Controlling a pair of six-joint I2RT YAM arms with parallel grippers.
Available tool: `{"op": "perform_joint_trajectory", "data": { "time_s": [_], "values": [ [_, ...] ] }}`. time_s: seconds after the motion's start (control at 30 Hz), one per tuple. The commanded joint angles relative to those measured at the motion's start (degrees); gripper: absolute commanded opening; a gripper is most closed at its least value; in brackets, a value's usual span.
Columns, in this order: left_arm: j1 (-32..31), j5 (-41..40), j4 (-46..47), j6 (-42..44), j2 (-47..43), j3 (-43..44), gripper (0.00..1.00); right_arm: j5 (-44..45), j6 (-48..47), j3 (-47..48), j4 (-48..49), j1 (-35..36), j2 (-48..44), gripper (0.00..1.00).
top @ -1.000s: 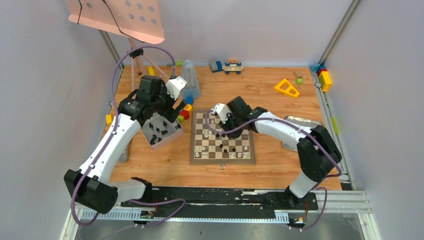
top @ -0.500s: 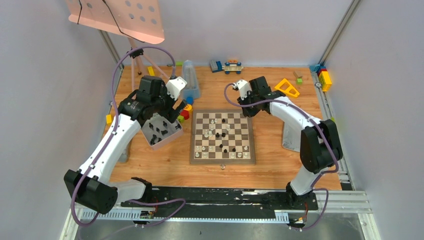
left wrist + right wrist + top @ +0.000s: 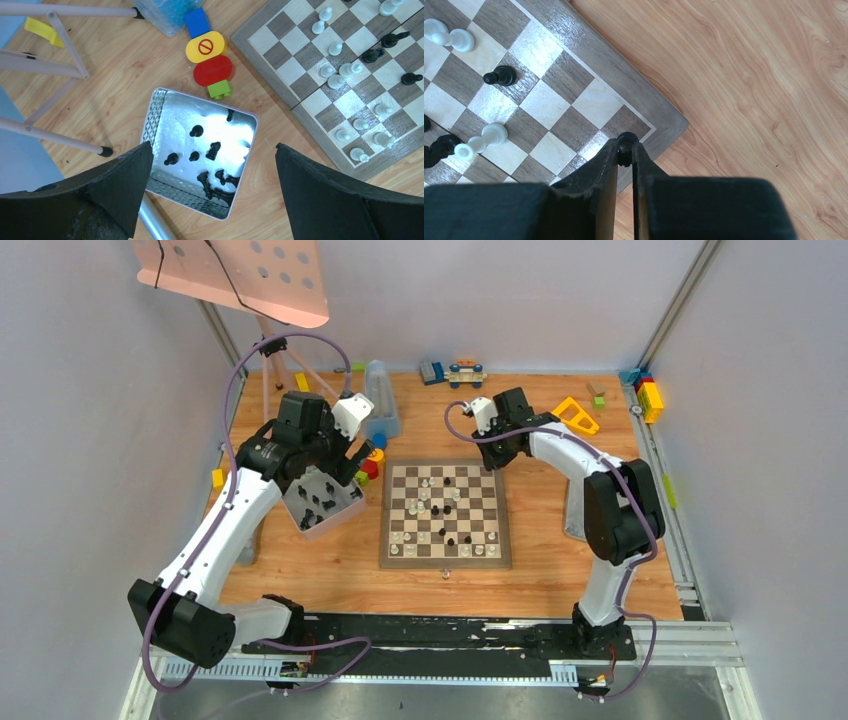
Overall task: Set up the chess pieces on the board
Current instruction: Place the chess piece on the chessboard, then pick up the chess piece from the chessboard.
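The left arm and right arm match: white shell links between chunky black joint housings. A purple cable loops along each. A white camera block caps each wrist. The 2 fingers are matte black, grainy wedges.

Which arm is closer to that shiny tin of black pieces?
Left. The left gripper hangs open above the tin; the right gripper, pinching a black piece, is over a corner of the board.
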Motion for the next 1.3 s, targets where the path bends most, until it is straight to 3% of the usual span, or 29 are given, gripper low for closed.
{"op": "perform_joint_trajectory", "data": {
  "time_s": [0.0,0.27,0.43,0.57,0.77,1.07,1.27],
  "values": [
    [0.2,0.4,1.3,0.3,-0.3,1.4,1.00,-0.8,0.7,2.5,0.8,0.1,1.6,0.04],
    [0.2,0.4,1.6,0.3,-0.2,1.0,1.00,-1.2,1.0,2.4,0.8,0.1,2.8,0.13],
    [0.2,0.4,1.6,0.4,-0.4,0.7,1.00,-1.8,1.5,2.7,0.8,0.1,1.7,0.39],
    [0.2,0.0,1.5,0.6,-0.7,0.5,1.00,-3.1,2.1,3.4,0.7,0.1,-1.1,0.50],
    [0.2,-0.7,1.6,0.6,-1.5,0.0,1.00,-4.1,2.6,4.6,0.5,2.6,-3.2,0.53],
    [0.2,-0.9,1.5,0.3,-2.8,-1.0,1.00,-5.8,3.3,6.3,-0.9,7.5,-1.4,0.50],
    [0.2,-0.8,1.0,0.4,-4.0,-1.2,1.00,-7.6,3.4,1.7,-1.4,10.4,-5.4,0.49]
  ]
}}
